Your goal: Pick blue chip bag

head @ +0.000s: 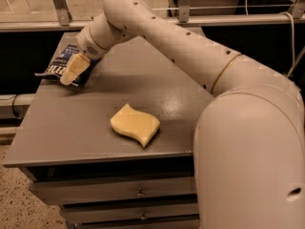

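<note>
The blue chip bag (pixel 58 64) lies flat at the far left edge of the grey table (pixel 71 128), dark navy with white lettering. My gripper (pixel 72 71) hangs right over the bag's near right part and covers much of it. The arm reaches in from the right across the table's back half.
A wavy yellow sponge (pixel 135 125) lies near the table's front middle. Drawers (pixel 138 192) run under the table front. A metal rail (pixel 43 25) runs behind the table. The arm's big elbow (pixel 248 166) fills the lower right.
</note>
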You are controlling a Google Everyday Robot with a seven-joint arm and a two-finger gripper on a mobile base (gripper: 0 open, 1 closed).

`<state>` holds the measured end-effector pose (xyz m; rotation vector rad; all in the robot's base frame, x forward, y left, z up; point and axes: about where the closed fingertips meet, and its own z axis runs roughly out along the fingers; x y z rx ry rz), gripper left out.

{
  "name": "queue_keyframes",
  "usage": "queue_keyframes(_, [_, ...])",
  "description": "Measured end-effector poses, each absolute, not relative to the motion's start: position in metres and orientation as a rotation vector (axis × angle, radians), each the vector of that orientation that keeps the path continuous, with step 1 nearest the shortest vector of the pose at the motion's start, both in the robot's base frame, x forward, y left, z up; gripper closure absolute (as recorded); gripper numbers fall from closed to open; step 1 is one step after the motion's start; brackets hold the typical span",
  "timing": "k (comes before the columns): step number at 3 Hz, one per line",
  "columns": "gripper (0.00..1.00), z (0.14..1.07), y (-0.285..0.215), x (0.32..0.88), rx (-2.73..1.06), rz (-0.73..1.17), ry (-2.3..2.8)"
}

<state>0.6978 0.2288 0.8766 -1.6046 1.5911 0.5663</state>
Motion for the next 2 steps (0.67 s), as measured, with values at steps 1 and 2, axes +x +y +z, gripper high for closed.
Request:
queue_keyframes(1, [0.26,0.8725,0.24,0.6982,-1.608,0.585,1.601])
queue_keyframes(2, [0.57,0.8684,0.2438,0.6958,-1.604,0.6,1.62])
